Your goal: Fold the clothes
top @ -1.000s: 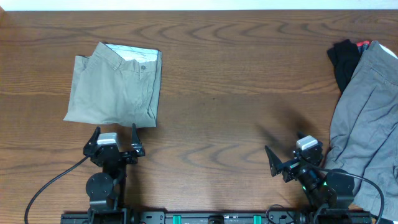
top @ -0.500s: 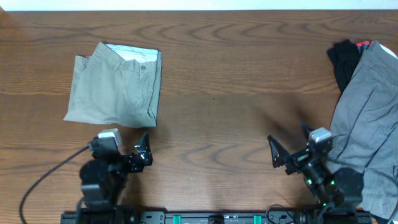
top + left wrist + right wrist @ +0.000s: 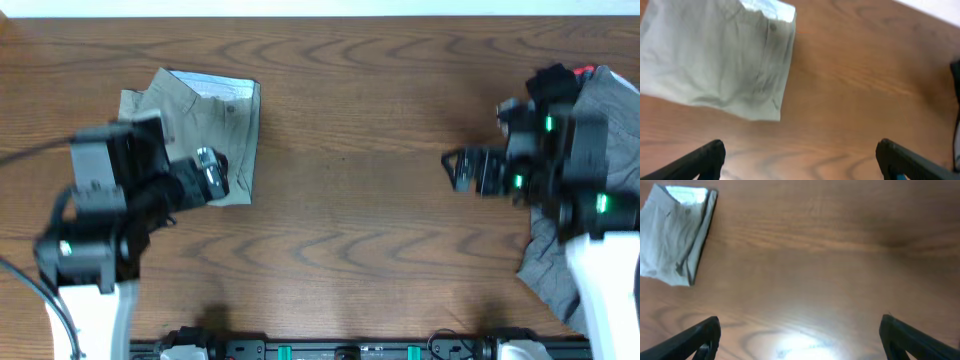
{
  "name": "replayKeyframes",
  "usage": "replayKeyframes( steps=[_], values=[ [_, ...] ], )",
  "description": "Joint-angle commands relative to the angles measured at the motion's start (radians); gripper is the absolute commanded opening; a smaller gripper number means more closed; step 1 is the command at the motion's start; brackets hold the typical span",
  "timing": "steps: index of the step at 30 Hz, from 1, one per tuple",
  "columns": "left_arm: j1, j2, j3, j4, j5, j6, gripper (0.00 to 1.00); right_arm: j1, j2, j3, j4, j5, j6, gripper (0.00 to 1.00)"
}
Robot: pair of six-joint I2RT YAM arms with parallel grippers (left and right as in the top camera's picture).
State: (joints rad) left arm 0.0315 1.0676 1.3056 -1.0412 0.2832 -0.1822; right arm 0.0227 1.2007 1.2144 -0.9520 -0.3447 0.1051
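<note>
The left hand hangs released above the tabletop, its two fingers spread far apart with nothing between them. Its wrist view shows only bare wood under the gap. Just ahead of this hand and off to its left lie the khaki-beige shorts, folded into a flat, roughly square packet. From above, the hand overlaps the packet's near left part. The waistband end is the end farthest from the hand, where a button and a strip of pale lining show.

The right hand is also released, its fingers wide apart over bare wood and grasping nothing. It points toward the middle of the tabletop. Behind it, on the wrist side and partly under its arm, the grey shorts lie loose and rumpled at the tabletop's right end. A black garment lies just beside them at the far end. From this hand's own view the folded khaki-beige shorts sit well away, ahead and to its left.
</note>
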Motion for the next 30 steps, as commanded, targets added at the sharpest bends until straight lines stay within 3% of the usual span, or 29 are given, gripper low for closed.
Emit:
replayKeyframes(
  steps=[1, 3, 8, 18, 30],
  values=[
    [-0.003, 0.074, 0.13, -0.067, 0.005, 0.05, 0.98, -0.003, 0.134, 0.16, -0.098, -0.092, -0.07, 0.99],
    [-0.003, 0.095, 0.146, -0.073, 0.005, 0.051, 0.98, -0.004, 0.197, 0.207, -0.118, -0.054, -0.094, 0.99],
    [-0.003, 0.108, 0.146, -0.107, 0.005, 0.054, 0.98, -0.095, 0.369, 0.392, -0.188, 0.146, 0.051, 0.99],
    [-0.003, 0.108, 0.146, -0.13, 0.004, 0.079, 0.98, -0.403, 0.787, 0.803, -0.186, 0.188, 0.173, 0.89],
    [-0.003, 0.108, 0.146, -0.143, 0.004, 0.085, 0.98, -0.529, 1.028, 0.847, 0.023, 0.298, 0.25, 0.84]
  ],
)
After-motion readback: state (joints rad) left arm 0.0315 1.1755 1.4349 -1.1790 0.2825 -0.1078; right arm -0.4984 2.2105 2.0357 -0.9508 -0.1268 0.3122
